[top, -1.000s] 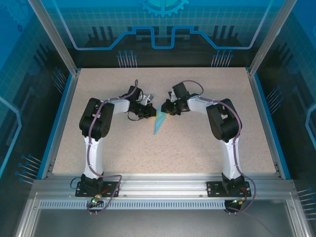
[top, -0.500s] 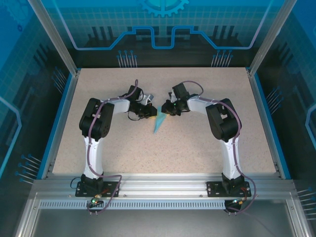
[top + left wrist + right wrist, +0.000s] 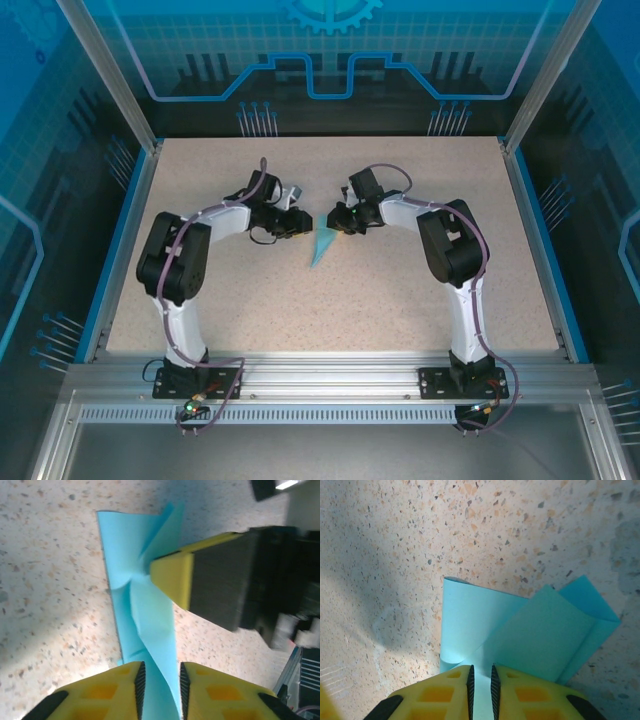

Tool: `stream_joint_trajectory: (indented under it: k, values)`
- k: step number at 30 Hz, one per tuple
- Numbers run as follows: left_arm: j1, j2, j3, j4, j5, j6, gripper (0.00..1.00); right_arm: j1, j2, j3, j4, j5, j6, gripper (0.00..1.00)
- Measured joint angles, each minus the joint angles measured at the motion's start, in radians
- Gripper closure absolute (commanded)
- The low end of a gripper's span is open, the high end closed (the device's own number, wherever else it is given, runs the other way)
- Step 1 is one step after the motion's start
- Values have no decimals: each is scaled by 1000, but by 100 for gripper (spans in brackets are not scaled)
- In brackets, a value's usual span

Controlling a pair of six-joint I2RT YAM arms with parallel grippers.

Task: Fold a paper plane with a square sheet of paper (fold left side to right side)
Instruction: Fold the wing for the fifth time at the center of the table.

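The paper [image 3: 322, 247] lay close to the middle of the table [image 3: 420, 300], a little toward the far side, in the gap between the two arms. From above it showed as a narrow light-blue wedge. Its wide end was at the far side under the grippers, and it tapered to a tip that pointed near and slightly left.

The right gripper [image 3: 334, 221] came in from the right and met the wide end of the paper. In its own wrist view the right gripper [image 3: 481, 675] had its yellow jaws almost together, with a strip of blue showing through the open gap between them, so it was not pinching the paper [image 3: 520, 630]. Beyond the jaws the sheet fanned out. A paler flap with a curled edge stood on the left, and a broader, darker panel on the right ended in a folded edge.

The left gripper [image 3: 298, 224] sat just left of the wide end. In its wrist view the left gripper [image 3: 162, 675] had its jaws parted by a clear gap, much wider than thin paper needs. The paper [image 3: 150, 615] ran down between them without being squeezed, so that gripper was loose rather than clamped. In the same view one finger [image 3: 172, 580] of the right gripper, yellow-tipped with a dark pad, pressed against the raised flaps where several creases met.
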Motion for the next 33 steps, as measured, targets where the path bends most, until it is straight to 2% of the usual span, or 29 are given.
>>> stream_joint_trajectory:
  k: [5,13,21,33]
  values:
    - [-18,-71,-35,0,51,-41,82,0,0,0,0,0,0,79]
    - [-134,-50,-24,-4,103,-70,83,0,0,1,-3,0,0,79]
    - [-133,61,18,-23,87,-69,83,0,0,3,-8,0,-4,79]
    - [-133,66,19,-43,39,-69,82,0,0,10,-26,1,-4,79]
